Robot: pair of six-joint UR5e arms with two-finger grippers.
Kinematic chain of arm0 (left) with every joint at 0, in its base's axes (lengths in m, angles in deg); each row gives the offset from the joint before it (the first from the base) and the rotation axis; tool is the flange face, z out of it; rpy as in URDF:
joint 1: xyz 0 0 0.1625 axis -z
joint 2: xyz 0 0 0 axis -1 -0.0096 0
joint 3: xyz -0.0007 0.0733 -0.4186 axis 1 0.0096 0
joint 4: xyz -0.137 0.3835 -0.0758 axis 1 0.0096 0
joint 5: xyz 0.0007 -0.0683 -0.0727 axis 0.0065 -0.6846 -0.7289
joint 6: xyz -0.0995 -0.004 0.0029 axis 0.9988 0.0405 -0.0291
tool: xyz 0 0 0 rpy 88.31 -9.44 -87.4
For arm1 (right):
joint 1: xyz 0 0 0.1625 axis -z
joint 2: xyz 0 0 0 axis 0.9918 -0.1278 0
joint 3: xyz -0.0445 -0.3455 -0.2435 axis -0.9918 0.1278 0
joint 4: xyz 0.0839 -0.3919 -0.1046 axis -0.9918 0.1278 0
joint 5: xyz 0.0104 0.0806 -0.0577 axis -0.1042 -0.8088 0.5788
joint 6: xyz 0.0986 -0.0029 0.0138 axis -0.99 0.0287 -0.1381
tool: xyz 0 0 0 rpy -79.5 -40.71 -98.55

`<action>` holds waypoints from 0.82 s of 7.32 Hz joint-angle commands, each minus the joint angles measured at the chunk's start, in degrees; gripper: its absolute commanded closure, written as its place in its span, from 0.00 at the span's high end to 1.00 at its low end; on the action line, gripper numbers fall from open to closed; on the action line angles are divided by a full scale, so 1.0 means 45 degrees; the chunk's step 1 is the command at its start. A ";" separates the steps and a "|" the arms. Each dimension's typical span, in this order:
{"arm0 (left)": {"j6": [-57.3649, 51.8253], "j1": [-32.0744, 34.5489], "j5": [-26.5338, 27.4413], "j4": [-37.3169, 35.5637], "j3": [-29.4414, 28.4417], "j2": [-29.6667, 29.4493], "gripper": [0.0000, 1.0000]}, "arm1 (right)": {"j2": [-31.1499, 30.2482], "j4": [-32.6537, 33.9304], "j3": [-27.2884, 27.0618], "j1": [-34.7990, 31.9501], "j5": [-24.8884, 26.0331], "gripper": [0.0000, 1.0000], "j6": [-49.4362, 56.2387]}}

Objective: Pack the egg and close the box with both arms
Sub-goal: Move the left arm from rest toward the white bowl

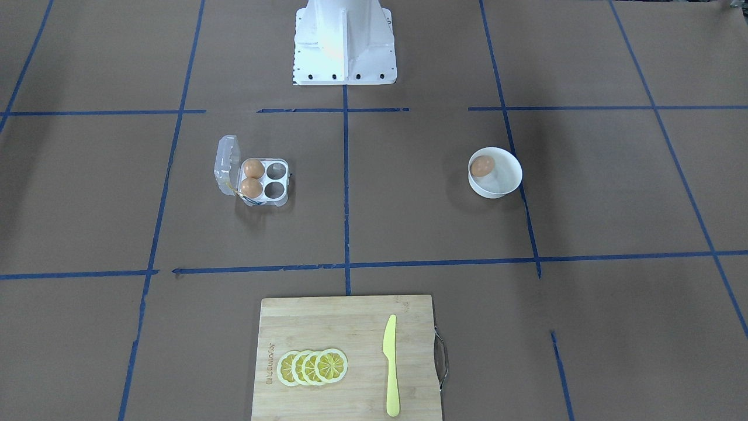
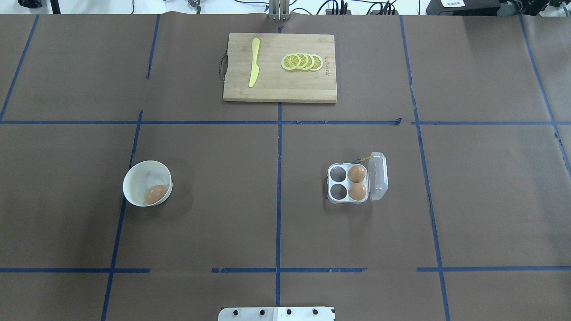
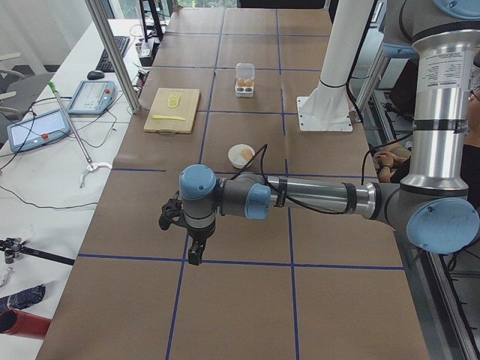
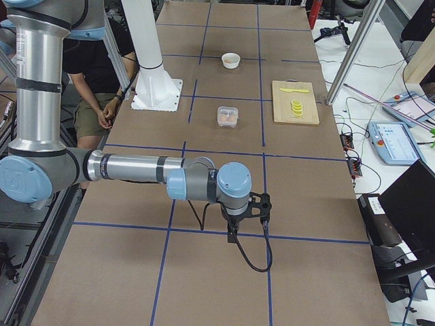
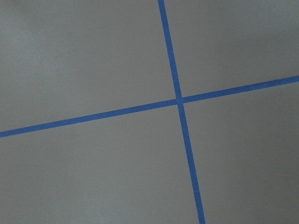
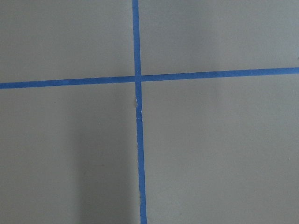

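Egg: the egg [image 1: 481, 166] is lying inside the white bowl [image 1: 509, 175], against the wall nearest the robot's base, on the robot's left half of the worktop [image 1: 409, 222].
Box: the box [image 1: 264, 181] is sitting on the robot's right half, well apart from the bowl, with the blue tape [image 1: 346, 193] centre line running between them.
Lid: the lid [image 1: 227, 164] is standing open on the box's outer side, and a yellow string [image 1: 232, 190] is hanging by the hinge.
Box contents: two other eggs [image 1: 252, 178] are filling the two cups beside the lid; the two cups toward the centre line are showing empty.
Left arm: the left arm [image 3: 315, 196] is reaching out level above the worktop at its left end, far from the bowl.
Left hand: the left hand [image 3: 172, 216] is hanging over a tape crossing; it is spread wide open.
Right arm: the right arm [image 4: 129, 168] is stretching out likewise at the opposite end.
Right hand: the right hand [image 4: 262, 205] is hovering near a tape line; it is spread wide open too.
Cutting board: the cutting board [image 1: 345, 327] is lying on the far side from the robot, carrying a yellow knife [image 1: 390, 365] and overlapping lemon slices [image 1: 312, 367].
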 commanded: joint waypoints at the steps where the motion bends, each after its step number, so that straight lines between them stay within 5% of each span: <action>1: -0.0049 0.0000 -0.0124 0.0370 0.0007 -0.0005 1.00 | -0.0107 0.0005 -0.0063 -0.0013 0.0080 1.00 0.0000; 4: 0.0725 -0.1065 -0.0106 0.2109 0.1152 -0.0102 1.00 | -0.0049 0.0025 -0.0471 -0.0013 -0.0115 1.00 -0.0156; 6: 0.5802 -0.3541 -0.0047 0.2655 0.2773 -0.0102 1.00 | 0.0127 -0.0073 -0.0880 -0.0013 -0.0115 1.00 -0.0156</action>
